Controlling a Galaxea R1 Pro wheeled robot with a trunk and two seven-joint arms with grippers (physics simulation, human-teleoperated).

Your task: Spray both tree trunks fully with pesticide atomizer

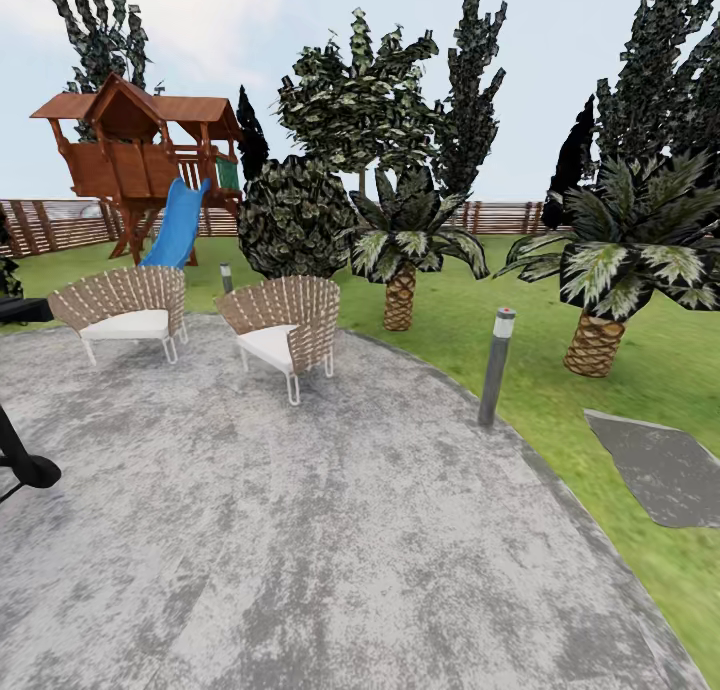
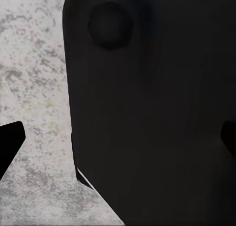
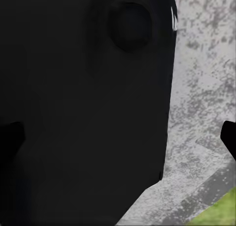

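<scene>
I stand on the mottled grey paved patio [image 1: 300,530], and the atomizer is out of view. Green lawn [image 1: 520,310] and the brown slat fence [image 1: 60,225] lie beyond. Tall dark ragged foliage [image 1: 470,80] rises behind the palms, with more at the right [image 1: 660,80]; the trunks below are hidden. In the left wrist view my left gripper [image 2: 118,142] hangs over the paving, its dark fingertips [image 2: 10,142] far apart at the frame's edges, nothing between them but my own dark body [image 2: 152,113]. My right gripper [image 3: 118,137] is likewise open, with a strip of grass [image 3: 221,211] nearby.
Two wicker chairs [image 1: 125,305] [image 1: 285,325] stand at the patio's far side. A grey bollard lamp [image 1: 495,365] marks the patio's right edge. Two short scaly palms [image 1: 400,260] [image 1: 610,280], a round bush [image 1: 295,215], a wooden playhouse with a blue slide [image 1: 140,160] and a grey slab [image 1: 665,470] sit on the lawn.
</scene>
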